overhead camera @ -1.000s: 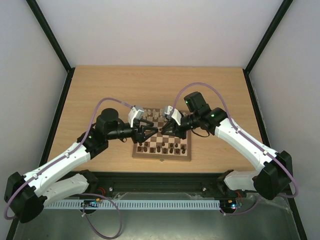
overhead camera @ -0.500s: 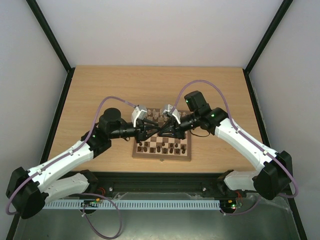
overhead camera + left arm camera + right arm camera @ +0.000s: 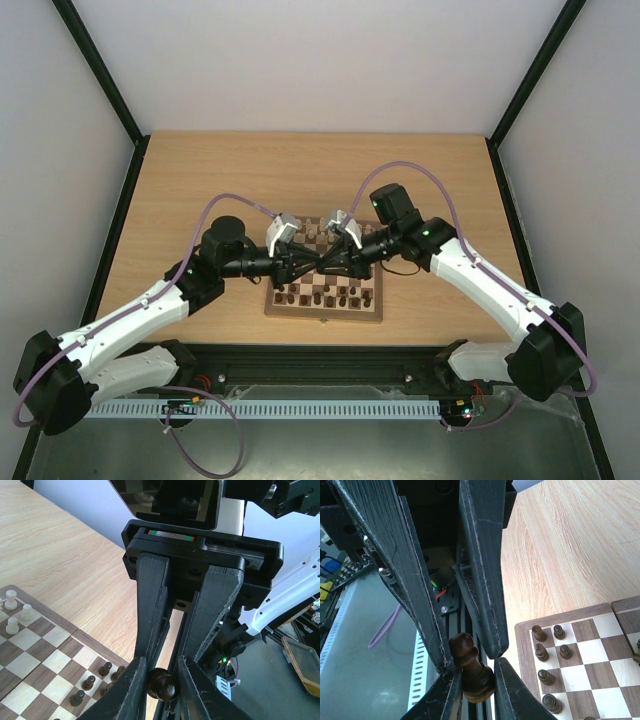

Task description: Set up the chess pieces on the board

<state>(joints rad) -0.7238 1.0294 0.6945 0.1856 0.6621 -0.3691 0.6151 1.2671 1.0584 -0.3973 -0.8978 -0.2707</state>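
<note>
Left gripper (image 3: 160, 677) has closed; it and right gripper (image 3: 476, 679) both pinch one dark pawn (image 3: 471, 669).

The dark piece (image 3: 471, 672) is gleaming as glossy wood; the board (image 3: 615, 672) is showing smooth wood; the left gripper's fingers (image 3: 480, 555) are looking matt, ridged plastic.

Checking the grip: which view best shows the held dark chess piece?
Right wrist: the held dark chess piece shows nearly full length. Left wrist shows only its rounded end; top external does not show it.
</note>
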